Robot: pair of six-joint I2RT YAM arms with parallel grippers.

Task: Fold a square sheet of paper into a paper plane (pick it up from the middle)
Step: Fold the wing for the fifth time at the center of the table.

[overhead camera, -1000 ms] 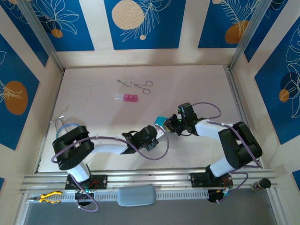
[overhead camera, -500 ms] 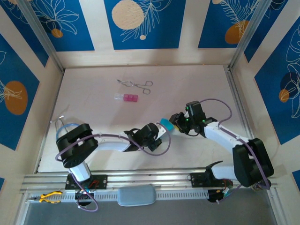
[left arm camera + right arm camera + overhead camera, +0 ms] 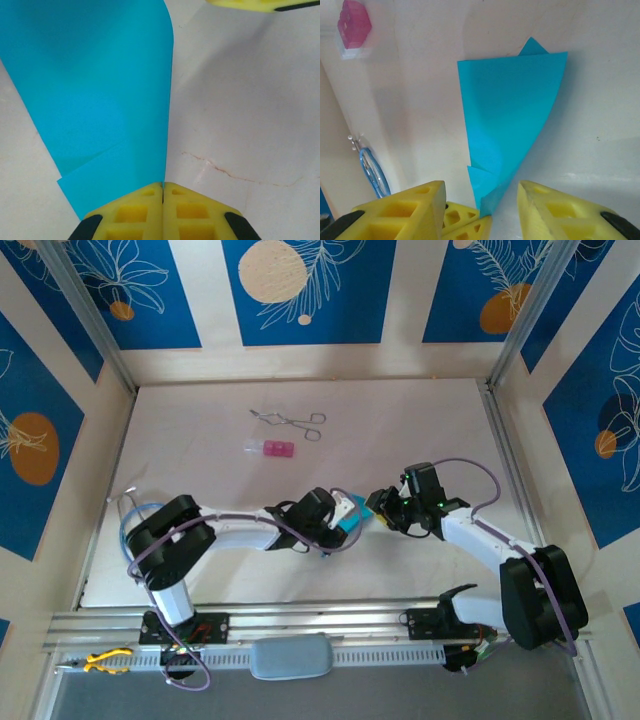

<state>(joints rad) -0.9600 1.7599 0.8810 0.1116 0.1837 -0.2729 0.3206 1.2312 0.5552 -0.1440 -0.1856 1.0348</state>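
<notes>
Folded blue paper [image 3: 507,110]: middle of the table [image 3: 200,460], toward its near edge, narrow end pinched in the fully closed left gripper [image 3: 162,192]. Right gripper [image 3: 480,187]: jaws partly apart, holding nothing. The paper's pinched tip lies between them, and its long axis runs across toward the right gripper.

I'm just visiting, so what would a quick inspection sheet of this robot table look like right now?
Surface: pale table, faint marks.
Job's things: folded cyan paper, a pointed wedge.
Clutter: metal forceps, pink block, at the far side.
Grippers: left gripper shut on the paper's tip; right gripper open, close beside it.
Cables: purple cables looped along both arms.
Surroundings: blue patterned wall panels; yellow pliers on the front rail.
</notes>
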